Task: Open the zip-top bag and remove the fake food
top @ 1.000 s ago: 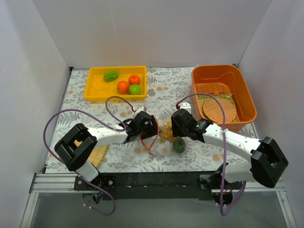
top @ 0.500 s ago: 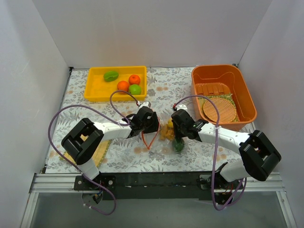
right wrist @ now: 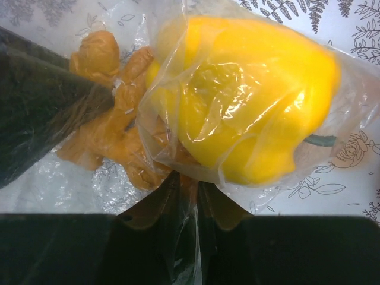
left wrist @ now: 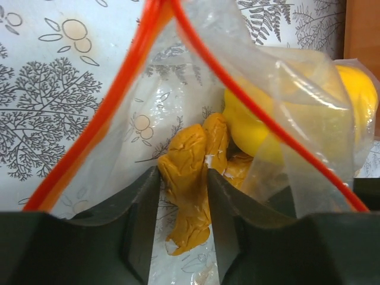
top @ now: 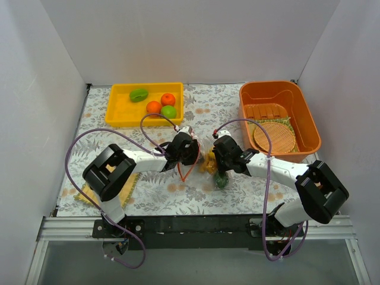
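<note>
clearly the zip-top bag (top: 205, 165) lies at the middle of the table (top: 178, 199), between the two hands, with its orange-red zip strip (left wrist: 151, 18) parted into a wide mouth. the film is thin, crinkly and slick, so i judge it light and floppy: it will fold and slide rather than hold a shape, and is best taken at the stiffer strip or by a bunched fold. the right hand (right wrist: 188, 180) has its fingers pressed nearly together on a fold of film below the yellow piece (right wrist: 249, 101). the left hand (left wrist: 183, 175) looks into the mouth, fingers a little apart on either side of the tan-brown lumpy piece (left wrist: 190, 148); whether they grip it i cannot tell. both pieces look like hard, light plastic. the lumpy one offers ridges to bite on, while the smooth, rounded yellow one would probably slip unless taken across its middle.
</note>
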Robot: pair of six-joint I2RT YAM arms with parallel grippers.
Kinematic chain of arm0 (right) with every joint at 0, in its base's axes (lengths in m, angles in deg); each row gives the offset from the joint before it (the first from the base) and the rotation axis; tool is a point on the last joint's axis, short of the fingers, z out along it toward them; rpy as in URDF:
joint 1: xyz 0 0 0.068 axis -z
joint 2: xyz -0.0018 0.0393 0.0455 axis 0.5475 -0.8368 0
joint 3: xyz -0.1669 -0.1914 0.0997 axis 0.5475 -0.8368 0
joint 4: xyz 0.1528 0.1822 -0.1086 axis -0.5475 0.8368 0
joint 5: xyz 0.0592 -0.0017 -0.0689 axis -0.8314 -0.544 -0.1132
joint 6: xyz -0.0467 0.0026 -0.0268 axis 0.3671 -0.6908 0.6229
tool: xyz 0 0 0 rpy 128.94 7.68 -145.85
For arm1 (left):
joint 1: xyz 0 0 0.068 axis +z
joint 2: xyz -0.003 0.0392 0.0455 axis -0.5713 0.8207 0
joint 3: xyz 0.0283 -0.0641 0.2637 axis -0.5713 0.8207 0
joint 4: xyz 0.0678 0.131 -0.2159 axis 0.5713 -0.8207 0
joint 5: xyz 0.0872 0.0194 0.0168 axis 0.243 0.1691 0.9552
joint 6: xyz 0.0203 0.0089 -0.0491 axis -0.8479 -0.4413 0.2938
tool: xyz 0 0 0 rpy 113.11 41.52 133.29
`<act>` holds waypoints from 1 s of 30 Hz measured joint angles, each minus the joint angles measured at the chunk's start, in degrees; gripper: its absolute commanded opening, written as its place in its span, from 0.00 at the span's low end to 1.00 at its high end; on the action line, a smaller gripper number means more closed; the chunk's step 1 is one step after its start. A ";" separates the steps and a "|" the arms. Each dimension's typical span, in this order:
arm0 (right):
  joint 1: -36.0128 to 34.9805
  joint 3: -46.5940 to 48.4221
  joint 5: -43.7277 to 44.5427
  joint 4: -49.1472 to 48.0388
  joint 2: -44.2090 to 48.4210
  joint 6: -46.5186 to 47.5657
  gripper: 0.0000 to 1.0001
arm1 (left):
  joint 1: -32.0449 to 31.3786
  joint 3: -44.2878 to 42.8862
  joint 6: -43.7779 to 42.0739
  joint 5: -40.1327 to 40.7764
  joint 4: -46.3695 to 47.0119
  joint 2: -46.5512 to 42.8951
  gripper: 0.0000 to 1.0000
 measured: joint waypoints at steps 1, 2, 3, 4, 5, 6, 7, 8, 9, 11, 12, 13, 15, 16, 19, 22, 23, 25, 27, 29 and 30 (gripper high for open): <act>-0.02 0.00 -0.07 -0.02 0.00 0.07 0.23 | 0.13 0.39 0.20 -0.13 0.55 0.00 0.29; -0.02 0.00 -0.09 0.00 0.00 0.22 0.23 | 0.24 0.90 0.52 -0.24 1.11 0.00 0.26; 0.00 0.00 -0.11 0.00 0.00 0.37 0.23 | 0.31 1.44 0.81 -0.28 1.79 0.00 0.24; 0.00 0.00 -0.15 -0.02 0.00 0.48 0.23 | 0.33 1.99 1.09 -0.42 2.40 -0.07 0.18; 0.00 0.00 -0.26 -0.02 0.00 0.61 0.22 | 0.33 2.27 1.31 -0.44 2.97 -0.13 0.14; 0.04 0.00 -0.35 0.00 0.04 0.63 0.22 | 0.35 2.49 1.44 -0.52 3.39 -0.28 0.12; 0.11 0.00 -0.48 0.00 0.09 0.66 0.22 | 0.33 2.67 1.55 -0.52 3.69 -0.42 0.11; 0.22 0.00 -0.63 0.00 0.17 0.66 0.22 | 0.33 2.95 1.79 -0.52 3.98 -0.61 0.07; 0.31 0.00 -0.72 0.02 0.33 0.63 0.22 | 0.33 3.23 2.01 -0.52 4.22 -0.83 0.04; 0.39 -0.24 -0.76 0.04 0.94 0.63 0.22 | 0.31 4.17 2.51 -0.52 4.55 -1.70 0.01; 0.42 -0.48 -0.72 0.13 1.42 0.59 0.22 | 0.31 4.66 2.73 -0.48 4.52 -2.34 0.00; 0.42 -0.68 -0.66 0.22 1.75 0.59 0.22 | 0.26 5.14 2.84 -0.46 4.46 -3.02 0.00; 0.55 -0.83 -0.15 1.09 2.43 0.48 0.21 | 0.20 5.81 3.04 -0.20 3.87 -4.72 0.00; 0.63 -0.83 0.15 1.44 2.64 0.42 0.21 | 0.17 5.99 3.10 -0.09 3.52 -5.44 0.00; 1.16 -0.83 1.49 2.38 3.21 -0.17 0.21 | 0.15 6.73 3.13 0.42 2.25 -8.41 0.00; 1.77 -0.83 3.04 3.69 3.74 -0.96 0.20 | 0.15 7.63 3.13 1.60 0.02 -12.24 0.00; 1.86 -0.83 3.52 4.15 3.80 -1.16 0.20 | 0.15 7.76 3.19 2.14 -1.18 -13.42 0.00; 1.90 -0.83 4.20 4.87 3.89 -1.68 0.20 | 0.15 8.04 3.37 3.13 -3.10 -15.76 0.00; 1.90 -0.83 5.03 5.49 4.09 -2.27 0.20 | 0.15 8.70 3.67 4.72 -5.27 -18.88 0.00; 1.90 -0.83 5.57 6.23 4.48 -2.67 0.20 | 0.15 8.94 3.89 6.03 -8.02 -21.59 0.00; 1.90 -0.81 5.92 6.58 4.68 -2.84 0.20 | 0.15 8.96 4.00 7.06 -9.75 -23.34 0.00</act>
